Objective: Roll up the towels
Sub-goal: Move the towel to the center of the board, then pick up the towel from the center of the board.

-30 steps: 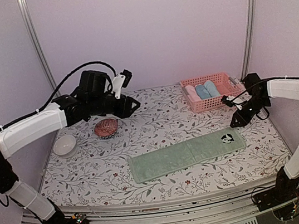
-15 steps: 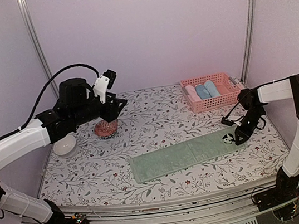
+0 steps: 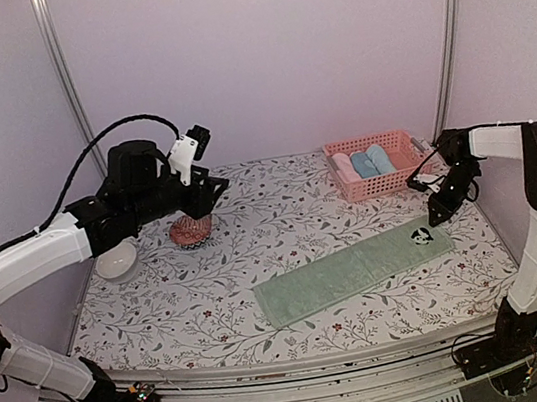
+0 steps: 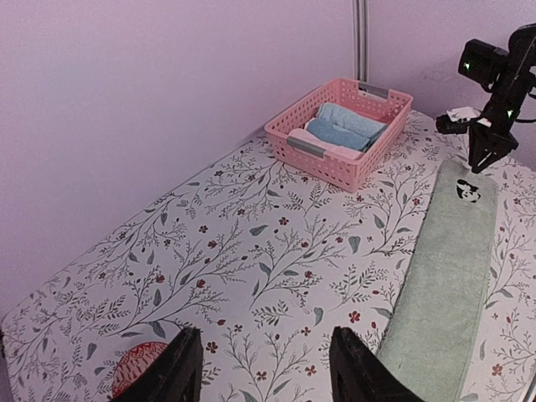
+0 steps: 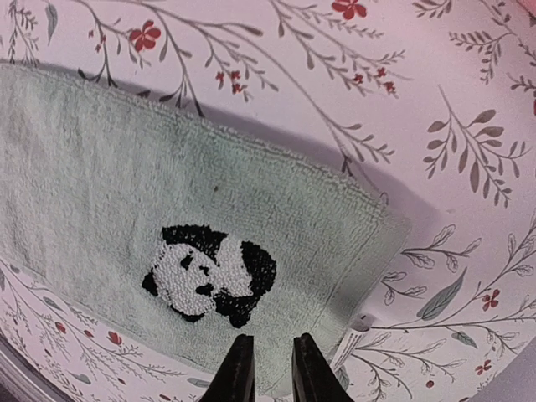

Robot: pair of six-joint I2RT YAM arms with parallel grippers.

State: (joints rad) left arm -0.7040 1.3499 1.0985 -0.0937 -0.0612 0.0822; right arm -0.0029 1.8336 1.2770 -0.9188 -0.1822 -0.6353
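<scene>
R gripper (image 5: 272, 345) narrow, empty, over 3 o'clock end of flat sage-green terry towel (image 3: 355, 271); L gripper (image 4: 265, 339) wide, empty, 10 o'clock.

Even pinkish light, soft shadows — focus sharp, right wrist edges bowed
</scene>
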